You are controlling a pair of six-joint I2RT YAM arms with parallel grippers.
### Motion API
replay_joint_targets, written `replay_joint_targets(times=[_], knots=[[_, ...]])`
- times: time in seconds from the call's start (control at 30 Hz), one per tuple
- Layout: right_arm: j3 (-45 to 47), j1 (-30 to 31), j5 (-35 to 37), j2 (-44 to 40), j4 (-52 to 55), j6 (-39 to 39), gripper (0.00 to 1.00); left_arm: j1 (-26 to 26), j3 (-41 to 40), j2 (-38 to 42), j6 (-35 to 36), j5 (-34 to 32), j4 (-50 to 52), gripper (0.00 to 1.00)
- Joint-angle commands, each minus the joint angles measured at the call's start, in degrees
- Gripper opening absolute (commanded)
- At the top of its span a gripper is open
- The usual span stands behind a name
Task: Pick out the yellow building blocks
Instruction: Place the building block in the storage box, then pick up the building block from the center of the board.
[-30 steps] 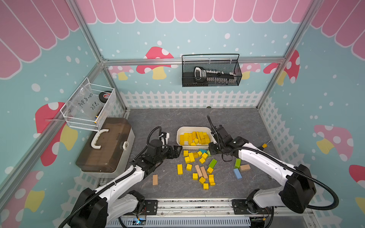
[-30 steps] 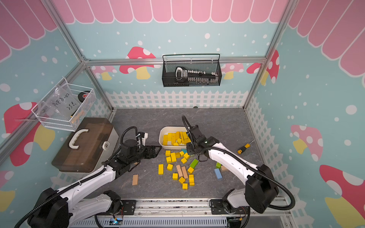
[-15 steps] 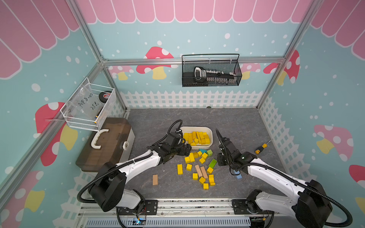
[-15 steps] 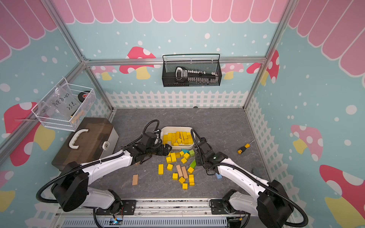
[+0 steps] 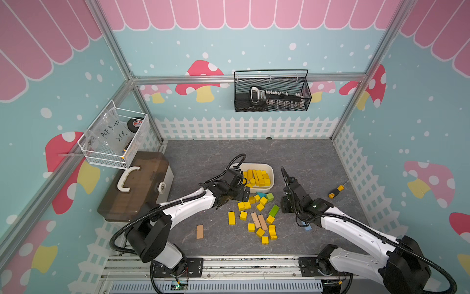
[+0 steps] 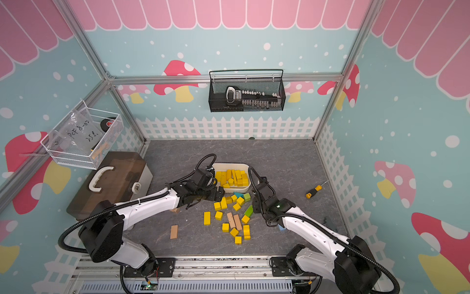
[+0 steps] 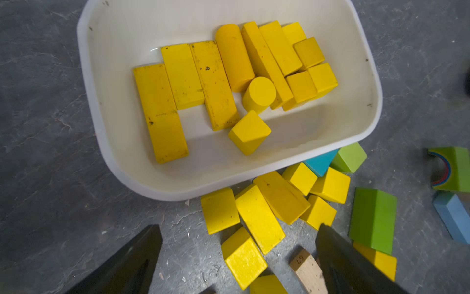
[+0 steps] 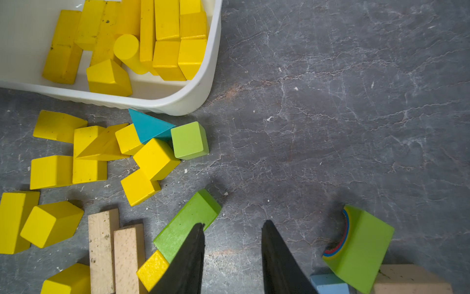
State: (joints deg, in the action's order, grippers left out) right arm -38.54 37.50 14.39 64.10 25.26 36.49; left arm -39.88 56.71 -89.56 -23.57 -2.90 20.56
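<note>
Two empty claws (image 7: 238, 226) (image 8: 234, 222), left wider.

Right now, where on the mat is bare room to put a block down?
Bare: the mat between the tub and the screwdriver, and behind the tub up to the fence. Crowded: yellow blocks in front of the tub.

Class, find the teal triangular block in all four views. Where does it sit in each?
Top view: teal triangular block by the white tray, robot's side.
Top view: the block, same spot.
Left wrist: block partly hidden by the tray rim.
Right wrist: block at the tray's corner.
Landmark: green cube beside it.
</note>
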Motion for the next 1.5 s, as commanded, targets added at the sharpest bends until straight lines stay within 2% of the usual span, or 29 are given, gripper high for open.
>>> replay_joint_targets(times=[0.0,0.07,0.13,0.2,0.23,0.33,0.4,0.5,0.6,0.7,0.73,0.8,0.9,1.0,1.1,1.33,1.47], knots=[[0.01,-0.12,0.58,0.3,-0.56,0.71,0.38,-0.14,1.39,-1.01,0.42,-2.62,4.43,0.99],[1.02,-0.08,-0.29,-1.33,-1.58,0.47,0.39,-0.13,1.23,-0.67,0.46,-2.48,4.3,0.99],[2.44,-0.14,0.05,-4.38,-0.82,1.65,0.33,-0.13,0.78,-0.09,0.6,-2.39,3.83,0.98],[4.46,-0.12,1.41,-9.01,-0.39,3.03,0.35,-0.11,0.57,0.08,0.63,-2.46,3.6,0.98],[5.42,-0.12,2.35,-11.62,0.26,3.86,0.45,-0.16,0.59,0.09,0.73,-2.26,3.42,0.97],[7.95,-0.23,2.57,-16.87,0.67,6.86,0.63,-0.21,0.59,0.04,0.86,-1.96,3.18,0.96],[8.63,-0.21,2.78,-18.21,0.67,8.05,0.66,-0.25,0.45,0.09,0.89,-2.11,3.23,0.96],[7.87,-0.23,1.94,-19.44,1.5,7.43,0.64,-0.15,0.5,0.18,0.72,-2.29,3.26,0.95],[9.48,-0.25,2.97,-21.69,0.83,8.16,0.69,-0.24,0.72,-0.17,0.72,-2.34,3.35,0.95],[9.94,-0.63,6.03,-22.9,4.26,11.77,0.95,-0.21,1.3,-0.94,0.76,-2.2,3.81,0.94],[10.36,-0.85,6.11,-23.51,4.09,11.58,0.99,-0.18,1.47,-1.29,0.9,-2.01,3.94,0.93],[10.76,-1.04,5.02,-23.33,1.89,9.92,0.98,-0.23,1.95,-1.82,0.85,-1.85,4.18,0.93],[8.86,-1.2,3.88,-18.02,0.96,8.5,0.99,-0.19,2.13,-2.1,0.86,-1.73,4.3,0.96],[6.89,-1.19,1.32,-12.6,-0.83,6.44,0.91,-0.19,2.06,-2.11,0.79,-1.85,4.2,0.99],[6.21,-1.17,0.15,-10.42,-2.13,5.3,0.89,-0.2,2.1,-2.26,0.98,-1.41,4.16,0.99],[8.97,-1.16,0.59,-16.5,-2.6,5.78,0.95,-0.23,4.07,-2.56,1.69,-0.85,6.01,0.99],[9.37,-1.17,0.46,-17.03,-2.89,5.96,0.93,-0.28,3.66,-2.02,1.68,-1.1,5.5,0.99]])
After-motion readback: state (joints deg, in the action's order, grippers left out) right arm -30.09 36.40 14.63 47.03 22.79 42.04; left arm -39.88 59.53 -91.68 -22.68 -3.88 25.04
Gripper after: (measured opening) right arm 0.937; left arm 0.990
